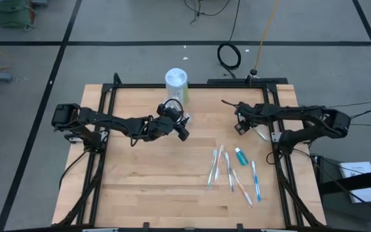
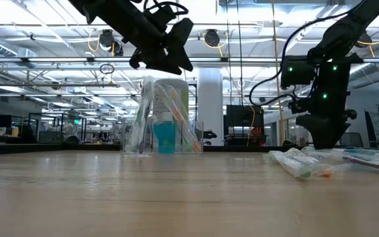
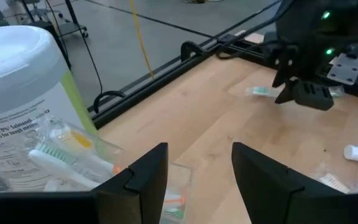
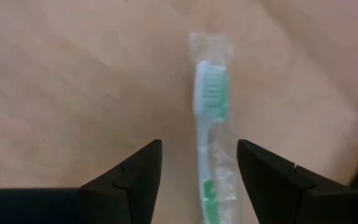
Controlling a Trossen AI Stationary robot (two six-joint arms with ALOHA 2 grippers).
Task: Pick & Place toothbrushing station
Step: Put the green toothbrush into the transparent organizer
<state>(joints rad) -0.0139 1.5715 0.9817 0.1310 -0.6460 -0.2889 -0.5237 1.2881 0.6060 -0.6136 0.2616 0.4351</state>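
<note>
The toothbrushing station, a small clear holder, stands on the table in front of a white canister. It holds wrapped toothbrushes and a blue tube. My left gripper hangs open above it, touching nothing, and in the high view the left gripper covers most of the holder. My right gripper is open at the table's right, pointing steeply down. Its fingers stand on either side of a green and white wrapped toothbrush lying on the table.
Several more wrapped toothbrushes and a small toothpaste tube lie on the wood to the near right. A black frame runs along the table's edges. The table's near left part is bare wood.
</note>
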